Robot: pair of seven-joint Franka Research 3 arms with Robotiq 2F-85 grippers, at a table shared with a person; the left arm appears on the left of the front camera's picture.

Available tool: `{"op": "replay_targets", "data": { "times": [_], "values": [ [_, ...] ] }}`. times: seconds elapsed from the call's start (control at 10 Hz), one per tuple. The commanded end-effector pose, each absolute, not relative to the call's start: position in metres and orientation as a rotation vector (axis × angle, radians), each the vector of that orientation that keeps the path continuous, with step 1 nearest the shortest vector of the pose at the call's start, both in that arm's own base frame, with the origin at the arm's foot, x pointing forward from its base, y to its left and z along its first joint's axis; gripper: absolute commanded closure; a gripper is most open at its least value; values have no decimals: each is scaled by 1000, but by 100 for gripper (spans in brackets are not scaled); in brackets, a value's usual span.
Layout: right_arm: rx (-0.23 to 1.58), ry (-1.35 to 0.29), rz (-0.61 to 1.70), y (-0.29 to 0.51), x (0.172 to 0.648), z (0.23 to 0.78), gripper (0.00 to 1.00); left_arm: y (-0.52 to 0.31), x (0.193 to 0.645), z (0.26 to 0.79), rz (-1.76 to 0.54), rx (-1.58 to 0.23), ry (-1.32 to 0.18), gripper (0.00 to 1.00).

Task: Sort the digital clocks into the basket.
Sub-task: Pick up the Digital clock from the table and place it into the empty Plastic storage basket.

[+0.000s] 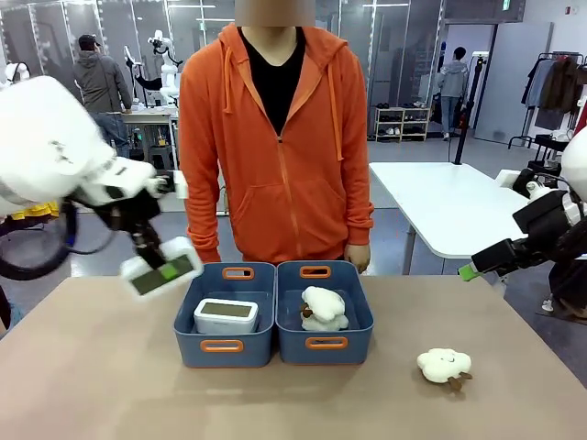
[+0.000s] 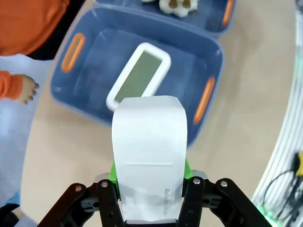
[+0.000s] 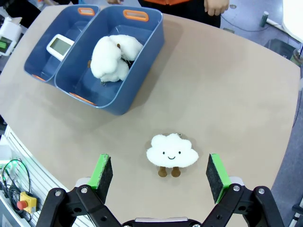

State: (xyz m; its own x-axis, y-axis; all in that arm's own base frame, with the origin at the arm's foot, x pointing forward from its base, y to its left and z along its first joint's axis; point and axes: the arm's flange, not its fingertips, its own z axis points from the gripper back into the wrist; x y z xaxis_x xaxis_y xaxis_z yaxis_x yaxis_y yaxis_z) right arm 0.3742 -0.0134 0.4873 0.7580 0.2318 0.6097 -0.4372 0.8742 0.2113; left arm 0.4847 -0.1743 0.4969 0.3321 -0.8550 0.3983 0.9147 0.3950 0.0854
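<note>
My left gripper [image 1: 158, 266] hangs above the table, left of the two blue bins, shut on a white digital clock [image 1: 161, 271]. From the left wrist the held clock [image 2: 148, 156] shows its plain white back, just short of the left basket [image 2: 80, 106]. A second clock [image 1: 226, 314] lies face up inside that basket [image 1: 223, 346]; the same clock [image 2: 140, 75] shows its grey-green screen. My right gripper [image 3: 159, 176] stands open high over the table's right side, above a cloud plush [image 3: 172, 151]. Its green pad [image 1: 470, 271] shows at the right.
The right bin [image 1: 325, 344] holds more cream cloud plushes [image 1: 324, 308]. One plush [image 1: 444, 365] lies loose on the table at the right. A person in an orange hoodie [image 1: 280, 137] stands right behind the bins, hands at their sides.
</note>
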Motion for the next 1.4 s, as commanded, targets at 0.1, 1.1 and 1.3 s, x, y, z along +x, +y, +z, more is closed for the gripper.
{"op": "replay_targets", "data": {
  "times": [0.1,1.1,1.3],
  "values": [
    [350,-608,389,-14,374,488,0,-221,519,477,-1069,-150,-395,49],
    [350,-608,389,-14,374,488,0,-266,539,424,-1061,-118,-296,16],
    [350,-608,389,-14,374,488,0,-264,534,424,-1069,-104,-301,1]
  ]
}}
